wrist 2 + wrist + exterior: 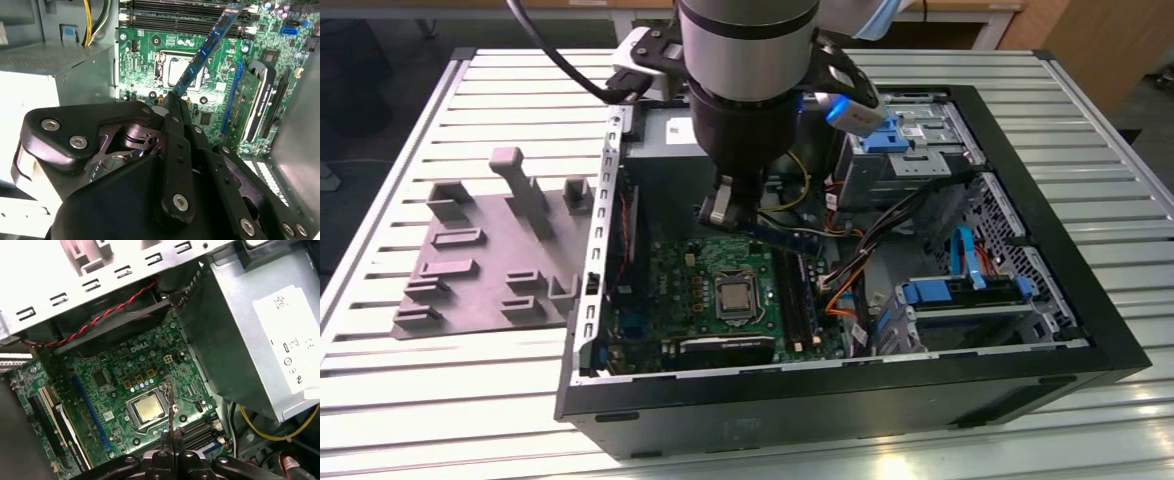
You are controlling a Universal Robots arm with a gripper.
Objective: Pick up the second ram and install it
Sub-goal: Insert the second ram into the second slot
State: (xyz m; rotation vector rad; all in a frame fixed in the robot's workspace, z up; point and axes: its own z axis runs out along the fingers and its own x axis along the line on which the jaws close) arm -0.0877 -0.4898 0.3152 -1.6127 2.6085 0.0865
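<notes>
Pincer (pixel 172 100) clamped tight on the second ram (pixel 206 52).
I hold it tilted over the green motherboard (pixel 142 65).

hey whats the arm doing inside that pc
The arm's claw is shut on the second ram, holding it above the motherboard inside the open computer case. The stick hangs close to the memory slots but is not yet seated in one. The grey tray sits outside the case, on the exterior view's left.
</notes>
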